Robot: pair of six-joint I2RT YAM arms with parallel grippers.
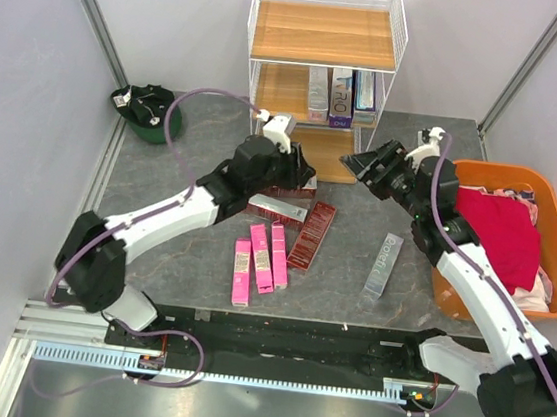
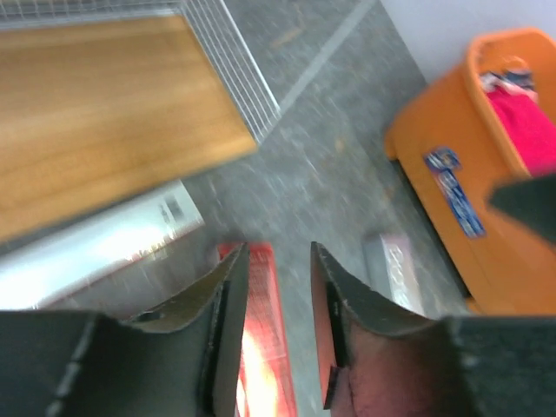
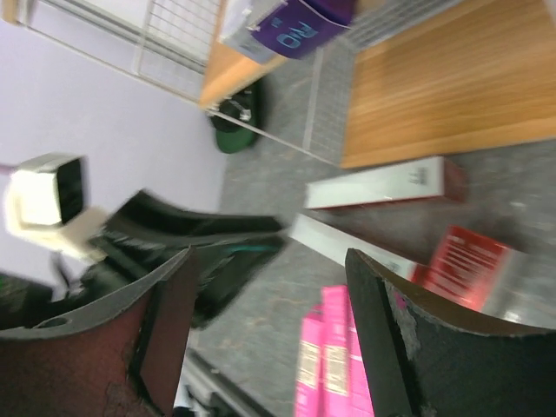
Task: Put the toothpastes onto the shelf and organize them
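Three bright pink cardboard toothpaste boxes (image 1: 261,258) lie side by side by the middle of the near edge of the grey table (image 1: 162,170), with a slim silver box (image 1: 383,264) toward the right edge. Beyond them, dark red boxes (image 1: 311,234) crowd together mid-table. The left gripper (image 1: 292,182) hovers over them, jaws slightly apart and empty. The right gripper (image 1: 359,164) is spread wide and holds nothing. At the far edge, the white wire shelf with wooden boards (image 1: 318,37) carries three lettered boxes (image 1: 341,97) on its middle board. Closing on the crowded red boxes could pinch two or shove a neighbour. The arms, close together before the shelf, could clash.
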